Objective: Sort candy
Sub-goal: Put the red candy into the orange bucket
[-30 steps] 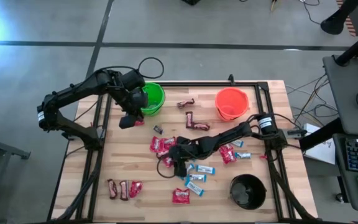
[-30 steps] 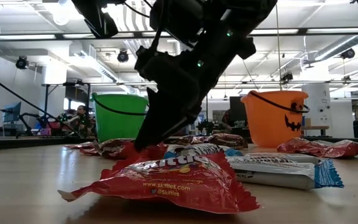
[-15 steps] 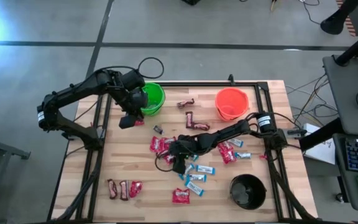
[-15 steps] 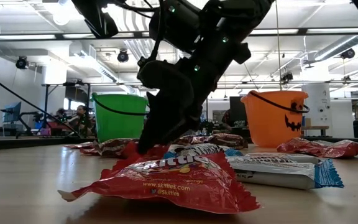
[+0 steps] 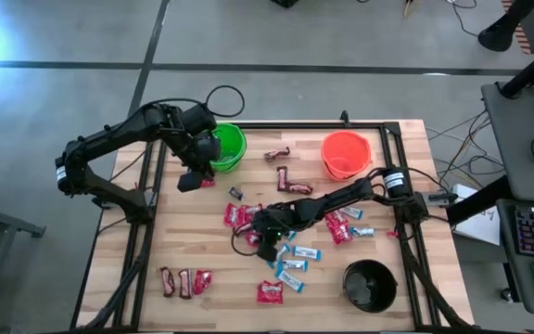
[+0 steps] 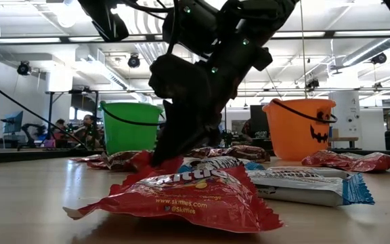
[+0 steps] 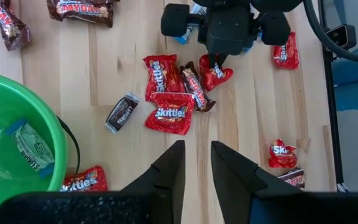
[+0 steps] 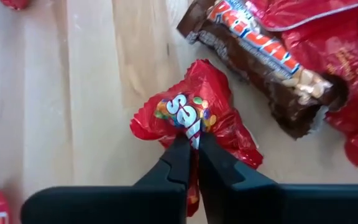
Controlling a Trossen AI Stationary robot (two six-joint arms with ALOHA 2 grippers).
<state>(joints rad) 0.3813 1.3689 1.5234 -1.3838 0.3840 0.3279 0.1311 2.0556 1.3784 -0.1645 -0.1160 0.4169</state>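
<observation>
My right gripper (image 5: 265, 243) is at the table's middle, shut on a red Skittles packet (image 8: 188, 118); it also shows in the left wrist view (image 7: 218, 62) and the low view (image 6: 169, 154). A brown bar (image 8: 260, 53) and other red packets (image 5: 237, 216) lie flat on the wood beside it. Light-blue-and-white bars (image 5: 297, 264) lie nearer the front edge. My left gripper (image 7: 195, 168) is open and empty, hovering at the near side of the green bucket (image 5: 228, 147). My right gripper pinches the middle of the red packet (image 8: 190, 129) between its two fingertips, coming from above and pointing down. The wrapper is crumpled up around the fingertips. Its outer edges (image 8: 145, 127) lie on the table.
An orange bucket (image 5: 345, 154) stands at the far right and a black bucket (image 5: 370, 285) at the near right. The green bucket holds one light-blue packet (image 7: 33, 149). More candy lies at the near left (image 5: 184, 281), the far middle (image 5: 286, 176) and the right (image 5: 341, 227).
My right gripper has tipped a little more upright over the red packet and shifted slightly toward the table's left edge, its fingertips staying on the packet.
</observation>
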